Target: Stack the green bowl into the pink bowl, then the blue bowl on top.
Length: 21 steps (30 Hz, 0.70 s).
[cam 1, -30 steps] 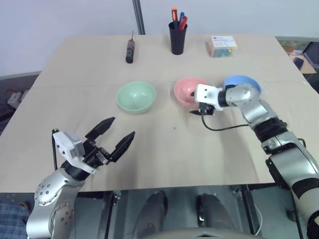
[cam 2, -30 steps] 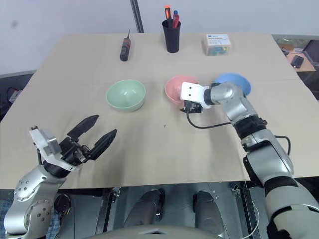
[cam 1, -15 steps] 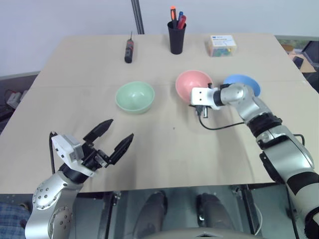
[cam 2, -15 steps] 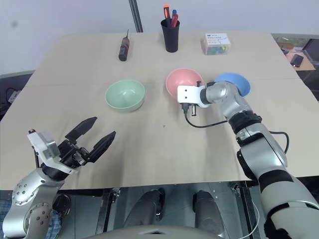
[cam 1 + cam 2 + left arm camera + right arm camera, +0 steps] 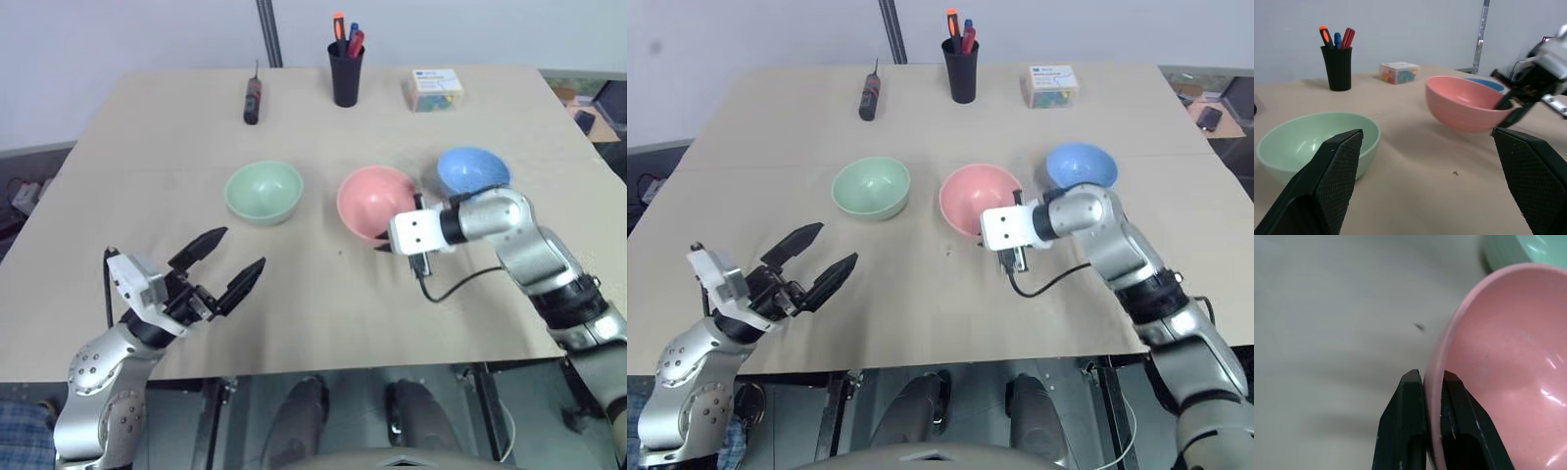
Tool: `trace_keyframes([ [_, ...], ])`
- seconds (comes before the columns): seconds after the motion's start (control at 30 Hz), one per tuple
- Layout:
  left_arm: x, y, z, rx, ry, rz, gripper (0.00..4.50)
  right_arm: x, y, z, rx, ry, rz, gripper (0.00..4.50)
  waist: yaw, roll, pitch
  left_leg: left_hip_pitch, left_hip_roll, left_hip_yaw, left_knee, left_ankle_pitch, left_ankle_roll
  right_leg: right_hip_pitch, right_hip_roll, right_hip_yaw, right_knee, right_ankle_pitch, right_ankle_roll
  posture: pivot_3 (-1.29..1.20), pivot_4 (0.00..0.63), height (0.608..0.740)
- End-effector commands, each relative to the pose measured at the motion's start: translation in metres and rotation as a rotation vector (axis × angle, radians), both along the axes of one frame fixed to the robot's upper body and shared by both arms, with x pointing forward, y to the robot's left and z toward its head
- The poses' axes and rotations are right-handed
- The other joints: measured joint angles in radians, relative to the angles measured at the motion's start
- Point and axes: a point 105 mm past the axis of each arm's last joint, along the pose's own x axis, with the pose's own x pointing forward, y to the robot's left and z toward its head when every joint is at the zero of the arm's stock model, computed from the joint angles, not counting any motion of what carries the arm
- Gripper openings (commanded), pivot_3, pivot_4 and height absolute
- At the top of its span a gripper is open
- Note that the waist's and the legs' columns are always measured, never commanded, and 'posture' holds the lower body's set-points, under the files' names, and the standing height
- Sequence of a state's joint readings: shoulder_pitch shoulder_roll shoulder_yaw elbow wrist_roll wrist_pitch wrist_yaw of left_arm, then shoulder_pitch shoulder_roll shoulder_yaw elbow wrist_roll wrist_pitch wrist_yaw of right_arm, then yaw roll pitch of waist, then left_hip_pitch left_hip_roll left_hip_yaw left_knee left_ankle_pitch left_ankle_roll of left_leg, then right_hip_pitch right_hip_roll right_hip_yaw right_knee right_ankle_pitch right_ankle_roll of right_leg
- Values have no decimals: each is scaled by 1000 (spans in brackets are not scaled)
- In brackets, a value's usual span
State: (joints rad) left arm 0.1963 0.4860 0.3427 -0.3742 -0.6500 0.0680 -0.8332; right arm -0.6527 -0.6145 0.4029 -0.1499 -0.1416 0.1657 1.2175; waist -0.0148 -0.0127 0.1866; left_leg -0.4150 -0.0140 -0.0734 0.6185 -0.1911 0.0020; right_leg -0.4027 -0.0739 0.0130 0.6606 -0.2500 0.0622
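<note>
The table (image 5: 147, 147) has a pale, matt, wood-like top with a faint grain. The 3 bowls look like smooth plastic: the pink bowl (image 5: 372, 201) has a slight sheen, with small highlights inside and faint ridges on its outer wall in the left wrist view; the green bowl (image 5: 264, 191) and the blue bowl (image 5: 472, 169) are plain and softly glossy. The left gripper (image 5: 227, 273) has black fingers (image 5: 1327, 188) with cross-hatched, textured pads. The pen cup (image 5: 347, 76) is matt black.
</note>
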Motion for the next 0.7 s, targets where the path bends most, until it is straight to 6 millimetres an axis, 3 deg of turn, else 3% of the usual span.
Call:
trace_keyframes([
  [0.03,-1,0,6,35,-38,-15,4500,-13,0,5,-11,-11,8,119,0,0,0,0,0,0,0,0,0,0,0,0,0,0,0,0,150,740],
  [0.2,1,0,5,42,-40,-17,4500,-15,-10,-5,-47,0,-29,119,1,0,0,0,0,1,1,0,0,0,0,0,0,0,0,0,150,740],
  [0.37,4,-2,5,43,-39,-25,4500,-16,-8,1,26,25,-48,1961,0,0,0,0,0,0,1,0,0,0,0,0,0,0,0,0,150,740],
  [0.53,7,-4,5,50,-14,-41,4500,-17,2,36,265,22,-75,4194,0,0,0,0,0,0,1,0,0,0,0,0,0,0,0,0,150,740],
  [0.6,9,-4,6,52,-12,-46,4500,-14,0,56,391,35,-122,4453,1,-1,0,0,0,0,1,0,0,0,0,0,0,0,0,0,150,740],
  [0.7,15,-3,3,69,11,-45,4500,-19,-7,85,581,127,-175,4453,4,-1,0,0,0,-1,1,0,0,1,0,-1,0,0,0,0,150,740],
])
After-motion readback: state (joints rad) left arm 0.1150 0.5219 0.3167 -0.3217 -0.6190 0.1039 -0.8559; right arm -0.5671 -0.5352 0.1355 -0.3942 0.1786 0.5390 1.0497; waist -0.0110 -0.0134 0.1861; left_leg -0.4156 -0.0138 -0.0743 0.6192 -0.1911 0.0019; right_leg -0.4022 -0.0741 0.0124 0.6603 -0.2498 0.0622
